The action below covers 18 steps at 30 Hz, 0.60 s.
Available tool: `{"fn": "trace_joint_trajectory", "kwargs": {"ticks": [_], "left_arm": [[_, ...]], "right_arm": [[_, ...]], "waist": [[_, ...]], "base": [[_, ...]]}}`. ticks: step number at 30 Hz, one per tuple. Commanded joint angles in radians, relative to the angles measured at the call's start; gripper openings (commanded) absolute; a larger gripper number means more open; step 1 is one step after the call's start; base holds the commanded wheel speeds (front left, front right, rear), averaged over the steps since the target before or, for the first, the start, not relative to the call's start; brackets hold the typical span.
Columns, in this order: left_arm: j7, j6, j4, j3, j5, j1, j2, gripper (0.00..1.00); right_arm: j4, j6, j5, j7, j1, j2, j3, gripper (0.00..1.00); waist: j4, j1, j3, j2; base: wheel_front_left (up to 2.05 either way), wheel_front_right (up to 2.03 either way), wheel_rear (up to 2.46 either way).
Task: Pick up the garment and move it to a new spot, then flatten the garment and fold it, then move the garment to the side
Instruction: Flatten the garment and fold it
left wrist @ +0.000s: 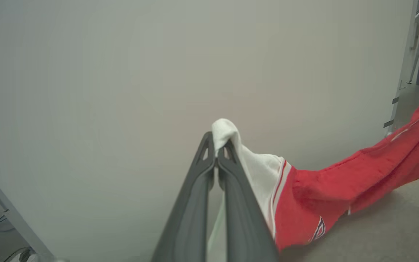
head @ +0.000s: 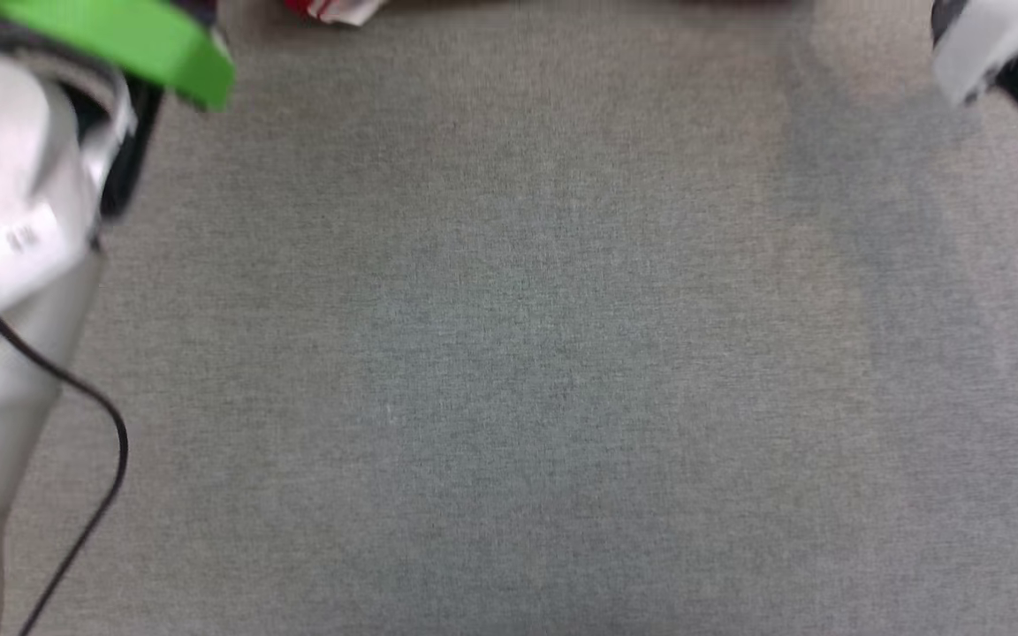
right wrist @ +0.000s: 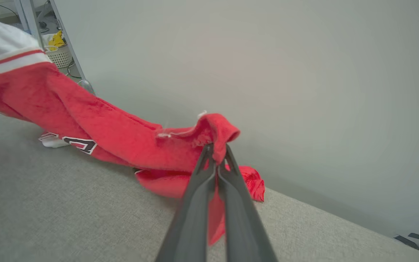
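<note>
The garment (left wrist: 340,189) is a red jersey T-shirt with white sleeves and striped trim. It hangs stretched between my two grippers above the grey surface. My left gripper (left wrist: 216,151) is shut on a white sleeve. My right gripper (right wrist: 216,153) is shut on a red edge of the garment (right wrist: 122,134), whose lower folds and black-and-white lettering rest on the surface. In the head view a small red-and-white scrap of the garment (head: 332,9) peeks in at the top edge.
A grey fabric-covered table (head: 509,353) spreads across the head view. My pale left forearm (head: 5,265) with a green band and a black cable stands at the left. A pale wall rises behind. Metal frame legs (right wrist: 67,47) and a white basket (right wrist: 59,54) stand off the table.
</note>
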Motion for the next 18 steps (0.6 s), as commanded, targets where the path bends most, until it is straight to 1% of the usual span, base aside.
{"fn": "trace_joint_trajectory", "kwargs": {"ticks": [1,4,8,10,15,18], "left_arm": [[-0.006,0.011,-0.029,-0.001,-0.009,0.079,0.017,0.00],[-0.006,0.037,-0.093,-0.001,-0.016,0.239,0.038,0.00],[-0.007,0.068,-0.159,0.005,-0.038,0.443,0.046,0.00],[-0.007,0.077,-0.182,0.004,-0.053,0.540,0.047,0.00],[-0.007,0.097,-0.223,0.009,-0.080,0.742,0.048,0.00],[-0.007,0.118,-0.243,0.010,-0.088,0.850,0.046,0.00]], "right_arm": [[-0.016,-0.001,0.019,-0.015,0.053,-0.016,0.012,0.00],[-0.049,-0.001,0.047,-0.026,0.151,-0.045,0.035,0.00],[-0.092,-0.001,0.079,-0.036,0.286,-0.084,0.059,0.00],[-0.109,-0.001,0.093,-0.041,0.352,-0.102,0.063,0.00],[-0.150,-0.001,0.111,-0.054,0.508,-0.148,0.061,0.00],[-0.170,-0.001,0.120,-0.058,0.604,-0.169,0.050,0.00]], "waist": [[0.002,0.0001,-0.083,0.0000],[0.006,0.0001,-0.132,0.0000],[0.011,0.0001,-0.200,0.0000],[0.014,0.0001,-0.230,0.0000],[0.021,0.0001,-0.294,0.0000],[0.027,0.0001,-0.328,0.0000]], "base": [[0.00,0.00,0.00],[0.00,0.00,0.00],[0.00,0.00,0.00],[0.00,0.00,0.00],[0.00,0.00,0.00],[0.00,0.00,0.00]]}}
